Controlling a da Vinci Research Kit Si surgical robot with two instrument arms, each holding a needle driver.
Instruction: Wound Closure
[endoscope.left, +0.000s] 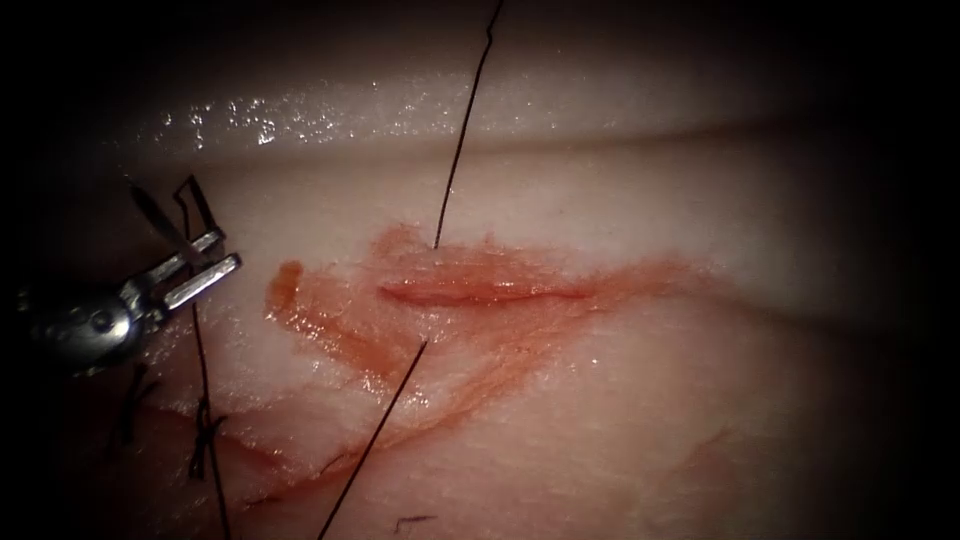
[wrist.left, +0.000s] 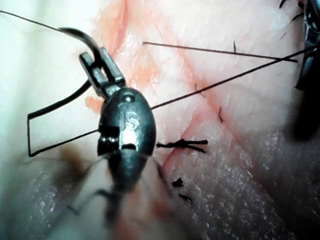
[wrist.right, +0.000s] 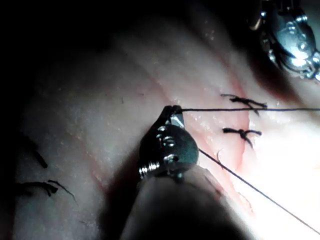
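Gripping the needle (endoscope.left: 152, 213), left tool (endoscope.left: 203, 262); needle tip indistinct.

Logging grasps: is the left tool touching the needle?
Touching: left wrist view shows the left tool shut on the needle partway along its curve, out of tissue, left of cut; right tool grips thread.

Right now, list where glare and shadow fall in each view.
Endoscope view: glare glints on the wet pale pork tissue, dark edges. Left wrist view: strongly lit; left hand holds the curved dark needle about mid-curve, clear of tissue. Right wrist view: deep shadow beside right hand, shut on thin black thread.
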